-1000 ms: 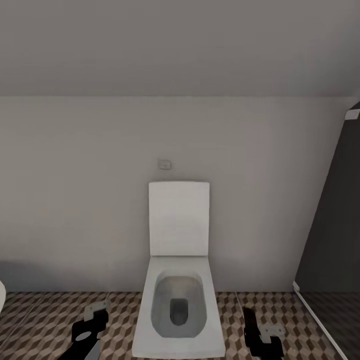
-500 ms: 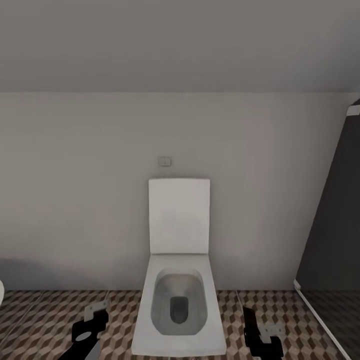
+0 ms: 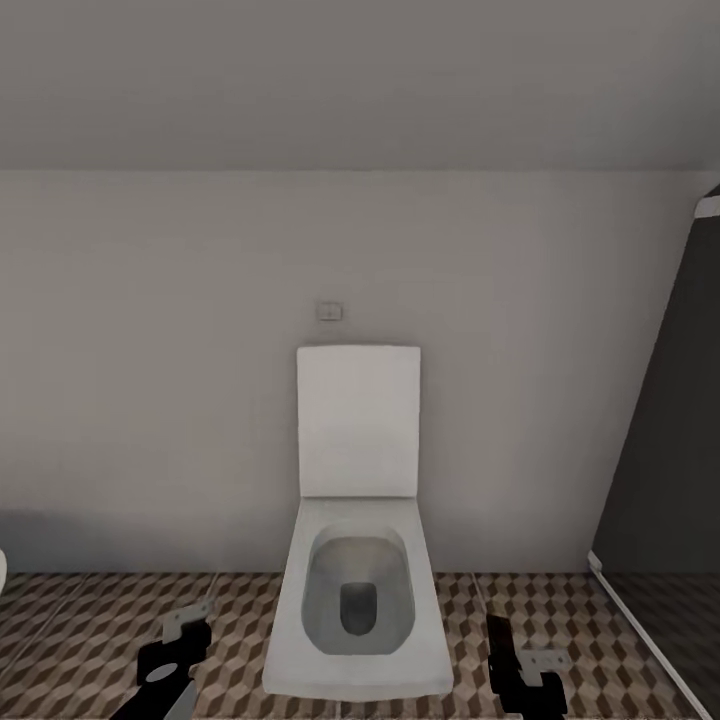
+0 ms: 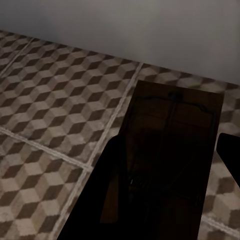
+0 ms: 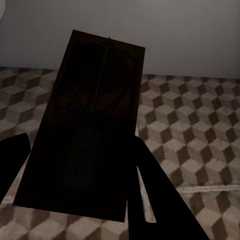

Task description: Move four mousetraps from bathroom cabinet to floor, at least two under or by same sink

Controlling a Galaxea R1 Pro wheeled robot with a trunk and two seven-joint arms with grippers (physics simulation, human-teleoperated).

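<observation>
The left tool (image 3: 170, 655) is hanging low over the bathroom floor (image 3: 90, 630), left of the white toilet (image 3: 358, 610). In its wrist view, its dark fingers (image 4: 100, 200) are clamping a mousetrap (image 4: 170, 155), dark brown with thin wire, above the cube-patterned tiles. The toilet is standing against the pale wall (image 3: 150, 380) with its lid up. The right tool (image 3: 520, 670) is hanging right of it, clamping a second mousetrap (image 5: 90, 140). A dark panel (image 3: 670, 450) is rising at far right.
</observation>
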